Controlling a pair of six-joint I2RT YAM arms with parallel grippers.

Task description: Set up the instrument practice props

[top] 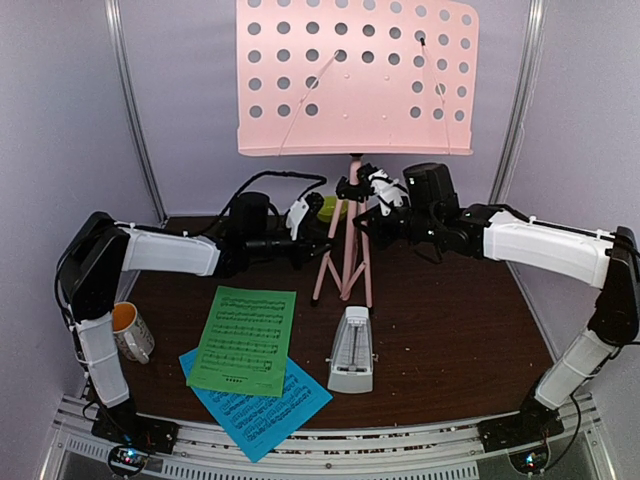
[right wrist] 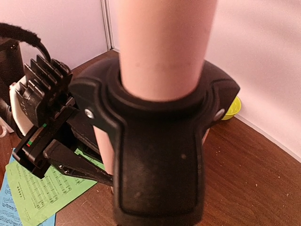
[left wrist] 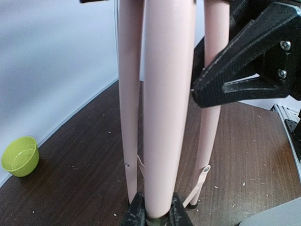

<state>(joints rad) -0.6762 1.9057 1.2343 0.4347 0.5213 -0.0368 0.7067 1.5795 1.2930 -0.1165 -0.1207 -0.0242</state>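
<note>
Left tool (left wrist: 156, 213) clamps the one stand (top: 357, 75); right tool (top: 372, 212) unclear; green sheet (top: 245, 340), blue sheet (top: 268, 420), one metronome (top: 352, 352).

The whole table (top: 450, 330) is seen from high up, behind the two arms (top: 160, 250), looking down and forward to the back wall. From the left wrist, the pink stand (top: 350, 100) is seen low and very close, by its legs. From the right wrist, its pole is seen closer still. The lime bowl (left wrist: 19, 155) is shared by all three views, and the green sheet (top: 245, 340) by the top and right wrist views.
</note>
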